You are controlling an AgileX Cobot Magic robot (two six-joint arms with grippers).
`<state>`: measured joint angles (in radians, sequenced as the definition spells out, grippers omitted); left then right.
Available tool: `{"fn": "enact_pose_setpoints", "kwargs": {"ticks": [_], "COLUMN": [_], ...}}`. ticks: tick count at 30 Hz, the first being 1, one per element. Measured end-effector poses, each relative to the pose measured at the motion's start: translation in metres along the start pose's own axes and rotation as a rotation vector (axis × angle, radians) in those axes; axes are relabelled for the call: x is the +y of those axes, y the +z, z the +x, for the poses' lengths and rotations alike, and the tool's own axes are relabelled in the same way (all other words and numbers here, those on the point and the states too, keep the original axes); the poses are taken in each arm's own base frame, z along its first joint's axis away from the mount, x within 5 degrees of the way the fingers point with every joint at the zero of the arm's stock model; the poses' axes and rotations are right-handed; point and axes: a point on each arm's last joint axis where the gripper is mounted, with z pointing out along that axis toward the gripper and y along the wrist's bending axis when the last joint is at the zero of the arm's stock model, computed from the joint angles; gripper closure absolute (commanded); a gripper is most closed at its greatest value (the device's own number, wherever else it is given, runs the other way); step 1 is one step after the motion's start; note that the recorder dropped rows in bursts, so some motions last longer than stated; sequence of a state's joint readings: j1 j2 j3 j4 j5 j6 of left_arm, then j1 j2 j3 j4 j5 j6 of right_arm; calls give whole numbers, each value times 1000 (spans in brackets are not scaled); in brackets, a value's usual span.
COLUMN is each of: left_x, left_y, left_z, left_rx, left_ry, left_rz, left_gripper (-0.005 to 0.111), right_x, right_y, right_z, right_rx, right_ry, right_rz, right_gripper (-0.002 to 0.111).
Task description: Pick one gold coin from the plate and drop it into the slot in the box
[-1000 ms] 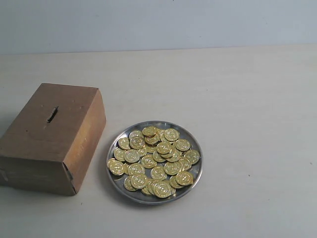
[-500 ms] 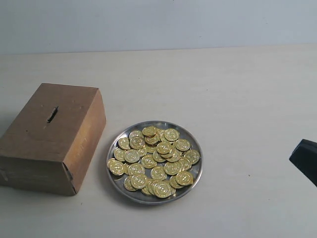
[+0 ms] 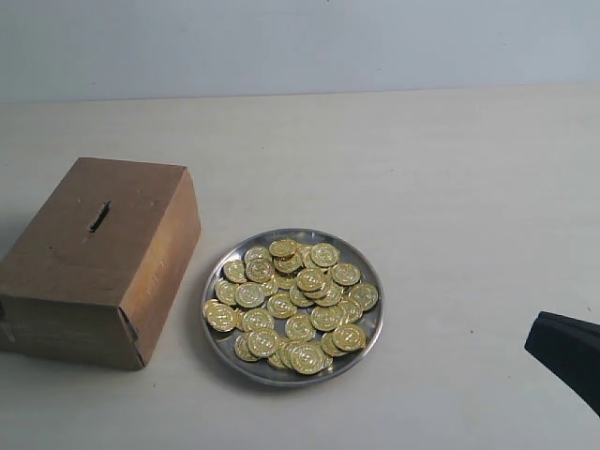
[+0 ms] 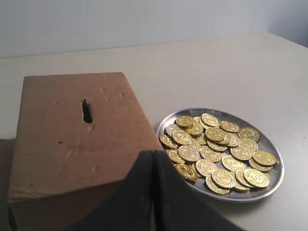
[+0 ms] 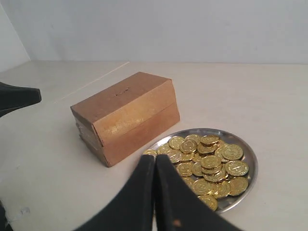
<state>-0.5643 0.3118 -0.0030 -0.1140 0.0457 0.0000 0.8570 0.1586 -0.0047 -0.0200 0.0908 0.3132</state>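
Cardboard box [image 3: 94,258] beside shiny round plate [image 3: 373,328] of gold coins [image 3: 291,305]

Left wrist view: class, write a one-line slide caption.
Jaws shut, the left gripper faces the brown box, its slot and the plate of gold coins.

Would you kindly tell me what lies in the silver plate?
Gold coins fill the plate, overlapping in a loose heap. Only its rim and a bare strip show; most of its floor and the lower coins are covered.
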Motion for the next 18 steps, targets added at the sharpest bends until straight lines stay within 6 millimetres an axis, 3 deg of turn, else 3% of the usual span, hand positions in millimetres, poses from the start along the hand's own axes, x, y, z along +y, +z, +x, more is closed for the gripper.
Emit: {"fn": "enact_pose_setpoints", "kwargs": {"ticks": [11,18], "left_x": [0,0], "left_y": [0,0], "left_z": [1,1], "left_rx": [7,8], "left_ry": [9,11], "left_rz": [0,0], "left_gripper": [105,105], "right_x": [-1,-30], "right_y": [-1,-12], "right_z": [-1,-9], "right_rx": [-21,-166], "right_ry": [-1,29], "right_rz": [15,465], "right_gripper": [108,108]}}
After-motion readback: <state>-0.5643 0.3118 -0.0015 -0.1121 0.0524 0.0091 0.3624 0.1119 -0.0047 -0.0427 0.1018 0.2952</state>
